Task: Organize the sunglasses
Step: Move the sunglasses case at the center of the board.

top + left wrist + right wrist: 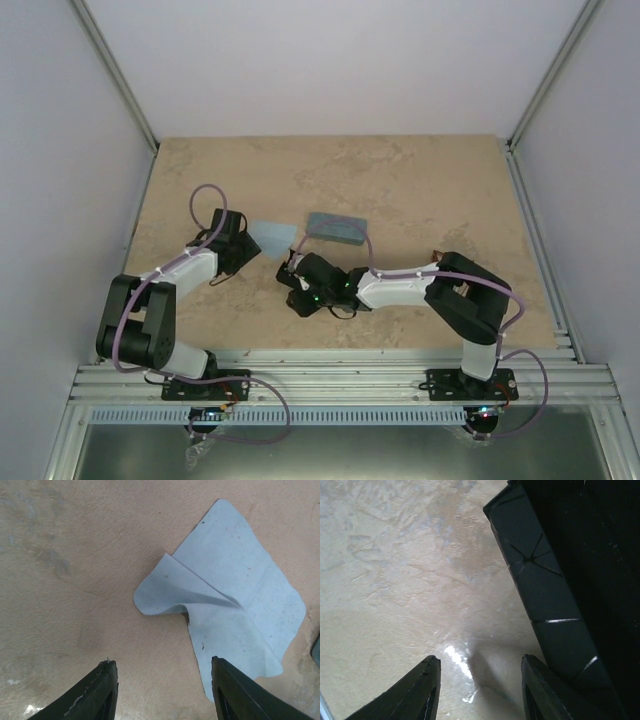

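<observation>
Neither pair of sunglasses shows clearly. Only a small brown bit [436, 254] shows behind my right arm's elbow in the top view, and I cannot tell what it is. My left gripper [243, 247] is open and empty, low over the table just short of a light-blue cloth [272, 233]. In the left wrist view the gripper [163, 661] faces the cloth [235, 595], which has one corner folded over. My right gripper [291, 273] is open and empty beside a black case [303, 300]. In the right wrist view the gripper [479, 659] is over bare table, with the case [560, 580] just to its right.
A grey-blue case [335, 228] lies behind the right gripper, right of the cloth. A dark edge [316, 651] shows at the right border of the left wrist view. The tan table [420, 180] has metal rails at its sides and front.
</observation>
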### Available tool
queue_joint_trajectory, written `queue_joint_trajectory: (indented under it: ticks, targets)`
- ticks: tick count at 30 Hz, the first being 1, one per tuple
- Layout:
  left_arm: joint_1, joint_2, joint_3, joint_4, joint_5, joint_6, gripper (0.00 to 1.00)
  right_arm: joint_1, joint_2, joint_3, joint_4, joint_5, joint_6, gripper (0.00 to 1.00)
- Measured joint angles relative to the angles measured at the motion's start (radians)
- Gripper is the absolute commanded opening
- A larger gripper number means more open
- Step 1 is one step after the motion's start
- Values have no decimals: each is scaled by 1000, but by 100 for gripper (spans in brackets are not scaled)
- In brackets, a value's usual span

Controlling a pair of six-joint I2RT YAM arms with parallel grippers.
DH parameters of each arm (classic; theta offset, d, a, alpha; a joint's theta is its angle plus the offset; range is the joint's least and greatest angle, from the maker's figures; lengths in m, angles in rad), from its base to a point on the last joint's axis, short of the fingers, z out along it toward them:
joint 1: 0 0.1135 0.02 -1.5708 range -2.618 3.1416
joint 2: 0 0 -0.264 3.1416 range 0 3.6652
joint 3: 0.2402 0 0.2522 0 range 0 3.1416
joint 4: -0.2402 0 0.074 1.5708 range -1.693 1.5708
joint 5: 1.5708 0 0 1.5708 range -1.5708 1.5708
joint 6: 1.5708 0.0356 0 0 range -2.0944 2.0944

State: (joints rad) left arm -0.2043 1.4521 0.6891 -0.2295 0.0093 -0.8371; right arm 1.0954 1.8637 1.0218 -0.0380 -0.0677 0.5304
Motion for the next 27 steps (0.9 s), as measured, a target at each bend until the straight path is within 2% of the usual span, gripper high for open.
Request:
queue_joint_trajectory:
  ticks: [15, 24, 27]
  targets:
    - [23, 27, 0, 28, 6, 3, 57, -78, 3, -31, 18, 152, 140, 47]
    - [34, 34, 0, 31, 9, 3, 57, -117, -37, -69, -7, 209, 140, 50]
    - [35, 35, 0, 37, 11, 3, 53, -119, -77, -101, -8, 191, 124, 51]
